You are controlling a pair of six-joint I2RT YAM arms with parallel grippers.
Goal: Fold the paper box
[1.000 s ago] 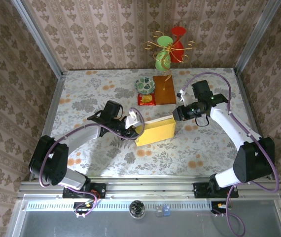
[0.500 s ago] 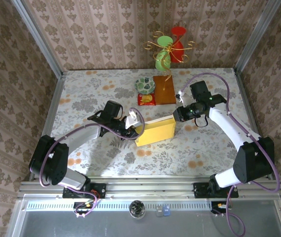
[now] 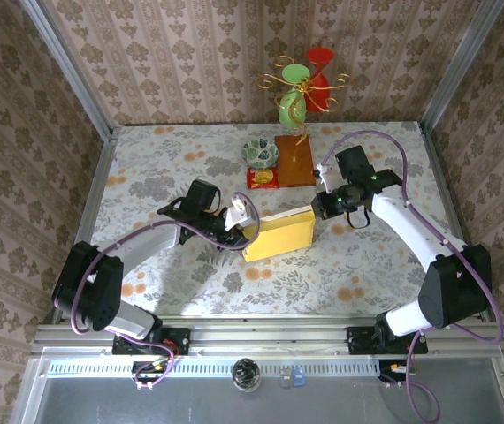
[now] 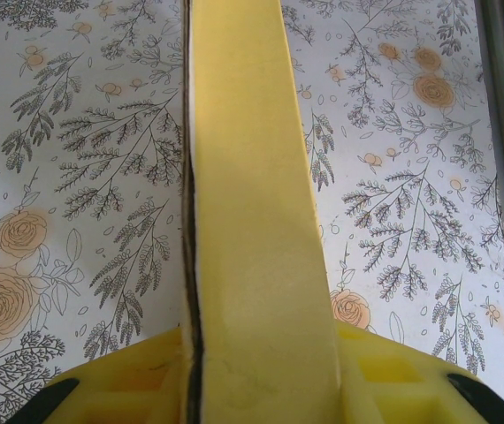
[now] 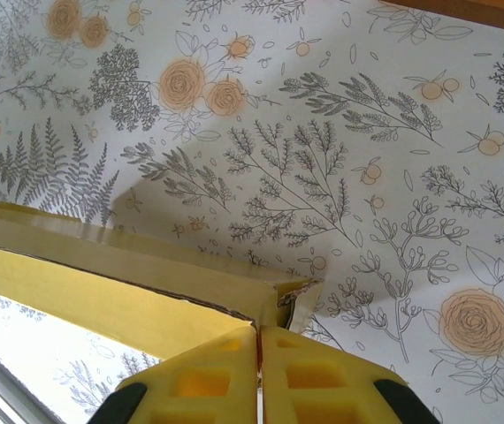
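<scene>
Paper box [image 4: 252,203] in left gripper [image 4: 256,382]

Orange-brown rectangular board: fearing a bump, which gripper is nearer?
Right: the right gripper sits just in front of the board; left gripper is farther, across the yellow cardboard box.

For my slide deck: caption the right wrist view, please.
Right gripper pinching a corner of the yellow cardboard paper box above the floral tablecloth.

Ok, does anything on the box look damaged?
Yes. On the box, the corner by the right gripper looks crumpled and frayed, with a ragged edge instead of a clean crease. Nothing else stands out.
</scene>
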